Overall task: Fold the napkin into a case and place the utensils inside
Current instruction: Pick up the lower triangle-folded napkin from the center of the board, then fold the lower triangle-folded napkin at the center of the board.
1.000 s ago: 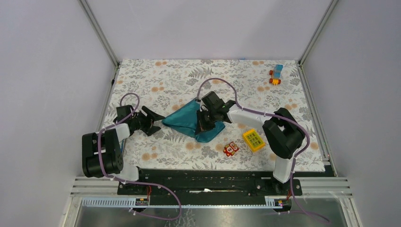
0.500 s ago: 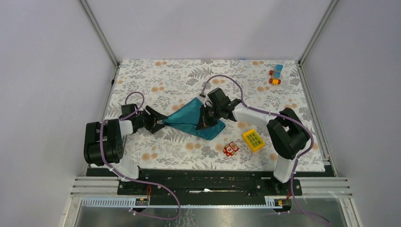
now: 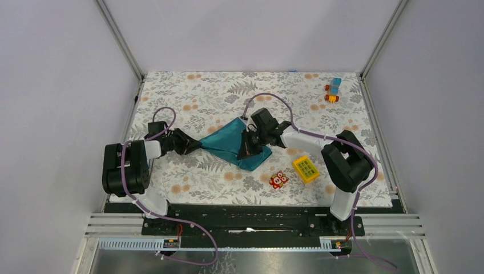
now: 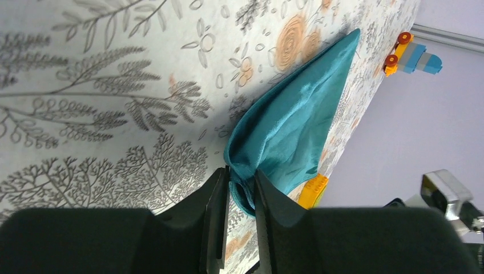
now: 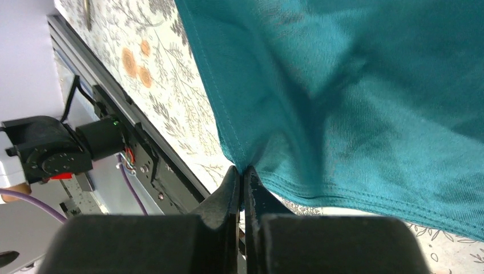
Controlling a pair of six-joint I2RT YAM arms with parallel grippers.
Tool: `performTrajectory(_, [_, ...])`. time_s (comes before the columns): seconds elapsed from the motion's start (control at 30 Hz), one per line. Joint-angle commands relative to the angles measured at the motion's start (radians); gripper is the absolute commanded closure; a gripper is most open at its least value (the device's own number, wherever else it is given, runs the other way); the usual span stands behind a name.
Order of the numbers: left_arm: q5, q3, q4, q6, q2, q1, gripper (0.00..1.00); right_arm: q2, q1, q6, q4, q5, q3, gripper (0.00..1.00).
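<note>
The teal napkin [image 3: 228, 141] lies as a rumpled, roughly triangular bundle on the floral table cover, partly lifted between the arms. My left gripper [image 3: 196, 145] reaches it from the left. In the left wrist view its fingers [image 4: 216, 200] are shut on a bunched fold of the napkin [image 4: 297, 120]. My right gripper [image 3: 246, 150] is at the napkin's near right part. In the right wrist view it [image 5: 243, 172] is shut on the hemmed edge of the napkin [image 5: 354, 85], which hangs taut above it. A utensil's metal handle shows at the table's left edge.
A small red owl toy [image 3: 278, 180] and a yellow gridded block [image 3: 306, 169] sit just right of the napkin, near the right arm. A blue and orange toy car [image 3: 333, 90] stands at the far right corner. Metal frame posts edge the table.
My left gripper moved right onto the napkin's left corner and closed on it. The right gripper kept its grip, shifting slightly; the napkin's left tip is drawn out.
</note>
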Motion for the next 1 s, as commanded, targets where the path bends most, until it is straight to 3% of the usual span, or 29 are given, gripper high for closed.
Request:
performTrajectory(0.0, [-0.023, 0.071, -0.064, 0.069, -0.023, 0.001, 0.75, -0.04, 0.044, -0.042, 0.005, -0.031, -0.035, 1.0])
performTrajectory(0.17, [-0.03, 0.097, -0.168, 0.119, -0.045, 0.014, 0.84, -0.041, 0.119, -0.026, 0.051, -0.07, -0.076, 1.0])
performTrajectory(0.37, [-0.066, 0.13, -0.309, 0.192, -0.089, 0.046, 0.92, -0.039, 0.143, 0.13, 0.294, -0.186, -0.156, 1.0])
performTrajectory(0.6, [-0.133, 0.199, -0.414, 0.202, -0.107, 0.054, 1.0, -0.014, 0.149, 0.217, 0.435, -0.237, -0.184, 1.0])
performTrajectory(0.77, [-0.257, 0.239, -0.462, 0.143, -0.121, 0.004, 1.0, -0.007, 0.138, 0.265, 0.525, -0.273, -0.228, 1.0])
performTrajectory(0.97, [-0.496, 0.314, -0.537, 0.053, -0.13, -0.134, 1.0, 0.002, 0.114, 0.305, 0.601, -0.291, -0.288, 1.0])
